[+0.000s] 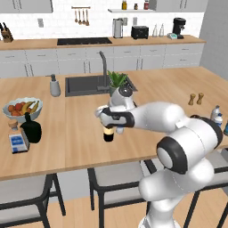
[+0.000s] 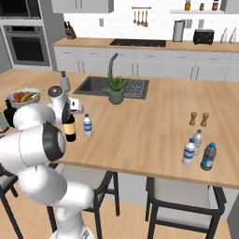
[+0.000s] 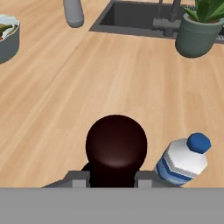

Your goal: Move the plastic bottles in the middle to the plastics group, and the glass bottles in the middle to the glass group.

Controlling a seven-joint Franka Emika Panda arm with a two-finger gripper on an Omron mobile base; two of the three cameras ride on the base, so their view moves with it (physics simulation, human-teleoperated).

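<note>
Gripping the tall dark wine bottle with a tan-yellow label (image 2: 69,129), the two-finger tool (image 3: 113,177) on the white arm has its fingers pressed against either side of the bottle's reddish capped neck, seen from above in the hand view as a dark round top between the two grey finger tips (image 3: 78,178). The wine bottle stands upright near the front edge of the wooden tabletop (image 2: 149,121), in its middle stretch, with the arm's wrist bent over it. Just beside it stands a small clear plastic water bottle with a blue label (image 2: 87,125), upright and not touching the wine bottle; in the hand view its cap looks blue.

Near the tabletop's front right corner stands a group of three small plastic bottles (image 2: 198,149), close together, and behind them a pair of small brown shakers (image 2: 199,119). At the left end of the tabletop sit a squat round black bottle (image 1: 31,128) and, just in front of it, a small square clear bottle with a blue label and tan stopper (image 1: 17,139); a pale bowl of fruit (image 1: 22,108) stands behind them. Toward the back edge are a dark sink (image 1: 87,84), a grey soap dispenser (image 1: 54,85) and a potted green plant (image 2: 115,89).
</note>
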